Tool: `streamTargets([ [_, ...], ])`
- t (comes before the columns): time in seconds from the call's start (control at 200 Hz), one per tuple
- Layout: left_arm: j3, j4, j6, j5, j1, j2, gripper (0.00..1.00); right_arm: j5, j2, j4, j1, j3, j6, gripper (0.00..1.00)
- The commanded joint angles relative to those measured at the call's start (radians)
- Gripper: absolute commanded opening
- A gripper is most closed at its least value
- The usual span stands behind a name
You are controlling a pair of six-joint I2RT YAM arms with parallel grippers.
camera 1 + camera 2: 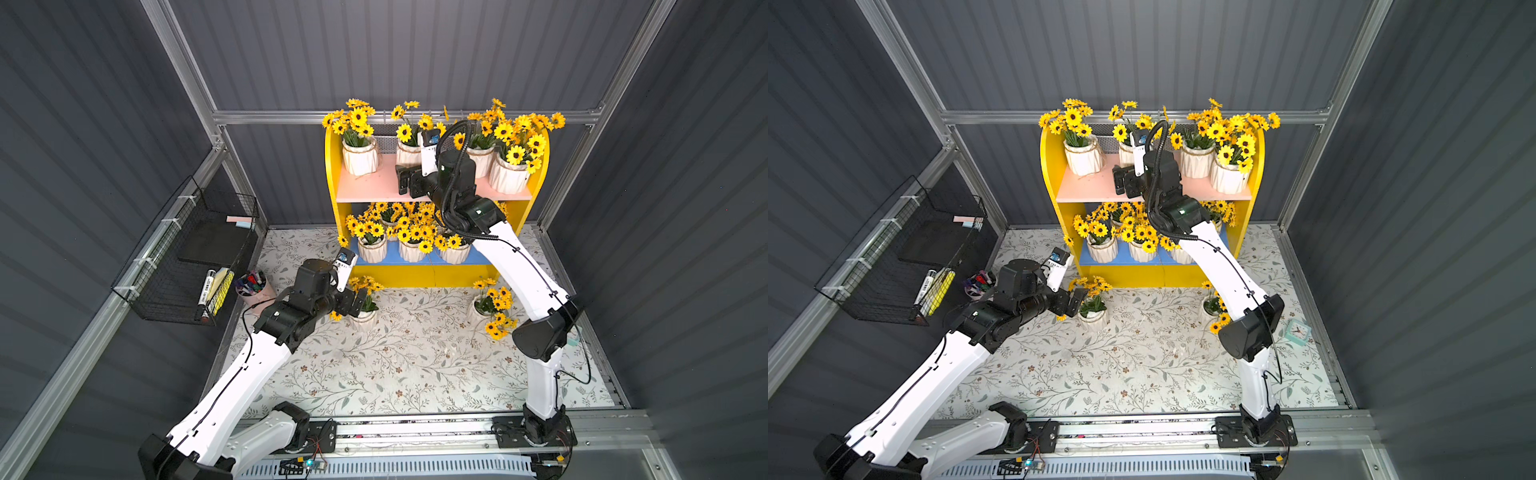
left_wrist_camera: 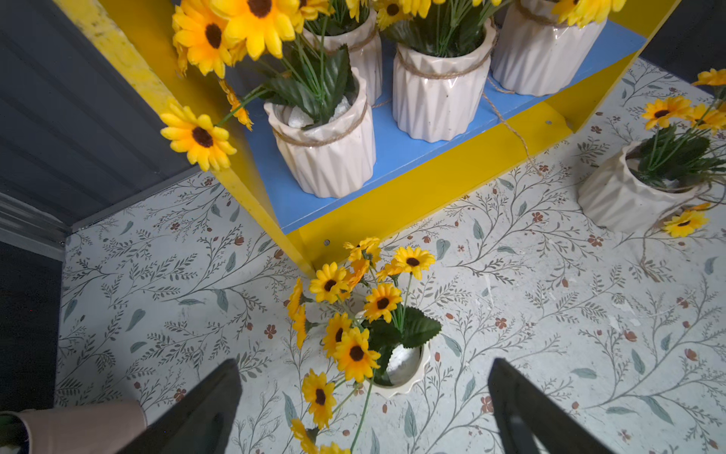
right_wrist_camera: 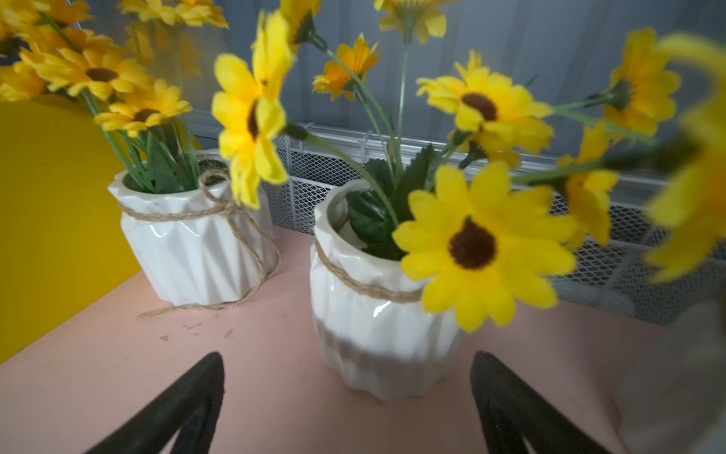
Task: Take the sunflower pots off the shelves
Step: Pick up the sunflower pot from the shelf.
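Observation:
The shelves [image 1: 332,174] hold several sunflower pots on the pink upper board [image 1: 374,187] and the blue lower board [image 2: 393,157]. My right gripper [image 1: 402,179] hovers open over the pink board, its fingers apart just short of a white ribbed pot [image 3: 377,334]; another pot [image 3: 188,251] stands beside it. Two pots stand on the floor: one [image 1: 363,318] by the shelves' left foot, one [image 1: 482,309] further right. My left gripper [image 2: 363,393] is open above the left floor pot [image 2: 400,369], touching nothing.
A black wire rack [image 1: 187,257] hangs on the left wall, with a pink cup of markers [image 1: 251,289] below it. A small teal clock [image 1: 1298,331] lies at the right wall. White mesh [image 3: 314,188] runs behind the upper board.

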Motion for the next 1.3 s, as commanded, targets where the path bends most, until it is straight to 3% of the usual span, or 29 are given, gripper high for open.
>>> streamTargets([
  [0.0,-0.012,0.035,-0.007,0.025,0.008,-0.016,0.99,0.000,0.017,-0.011,-0.014,0.053,-0.005,0.99],
  [0.21,-0.029,0.052,-0.022,0.045,0.012,-0.007,0.99,0.009,0.047,0.009,-0.032,0.067,0.022,0.99],
  [0.555,-0.049,0.071,-0.027,0.061,0.019,-0.017,0.99,-0.133,0.106,0.090,-0.061,0.077,0.007,0.99],
  [1.07,-0.064,0.083,-0.028,0.086,0.023,-0.030,0.99,-0.106,0.146,0.199,-0.067,0.055,-0.004,0.99],
  [1.296,-0.068,0.085,-0.027,0.094,0.022,-0.033,0.99,-0.145,0.188,0.198,-0.073,0.125,-0.018,0.99],
])
